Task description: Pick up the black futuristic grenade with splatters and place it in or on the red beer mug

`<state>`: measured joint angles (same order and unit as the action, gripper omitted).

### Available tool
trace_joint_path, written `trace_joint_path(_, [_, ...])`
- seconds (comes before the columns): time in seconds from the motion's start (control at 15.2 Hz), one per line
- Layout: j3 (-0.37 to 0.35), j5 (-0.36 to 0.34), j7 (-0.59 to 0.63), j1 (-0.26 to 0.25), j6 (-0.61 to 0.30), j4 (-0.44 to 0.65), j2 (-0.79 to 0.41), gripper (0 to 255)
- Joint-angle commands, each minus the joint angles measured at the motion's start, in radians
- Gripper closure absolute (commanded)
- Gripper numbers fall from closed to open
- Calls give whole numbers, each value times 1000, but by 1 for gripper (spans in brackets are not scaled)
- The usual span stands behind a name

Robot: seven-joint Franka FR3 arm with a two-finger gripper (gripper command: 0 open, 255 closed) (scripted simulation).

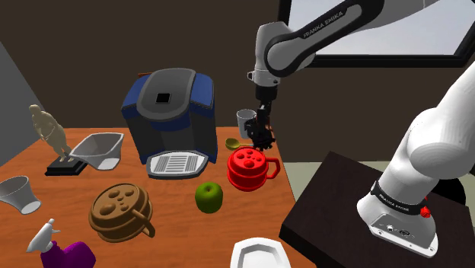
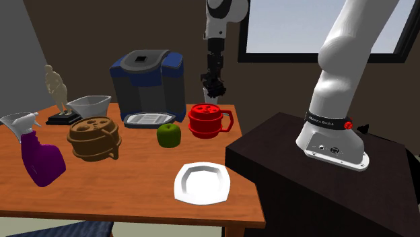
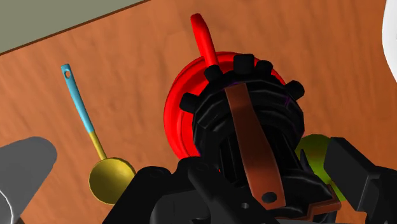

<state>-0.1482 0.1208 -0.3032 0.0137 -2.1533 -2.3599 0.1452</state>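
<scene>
The wooden table (image 1: 175, 237) carries a blue coffee machine (image 1: 169, 106). In the shoulder view, the red mug (image 1: 247, 169) stands at its four o'clock. The claw (image 1: 263, 126) is clamped on the black grenade (image 3: 248, 121), just above the mug. A green apple (image 1: 208, 196) lies at the mug's eight o'clock.

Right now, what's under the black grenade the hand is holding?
The red mug, standing on the table. In the wrist view its rim and handle show, but the black grenade covers the middle of its top.
</scene>
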Motion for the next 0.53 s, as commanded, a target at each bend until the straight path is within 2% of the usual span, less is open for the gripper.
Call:
trace_joint_path(0.0, [-1, 0, -1, 0, -31, -13, -17, 255])
trace_joint_path(0.46, [-4, -2, -4, -1, -131, -53, -77, 255])
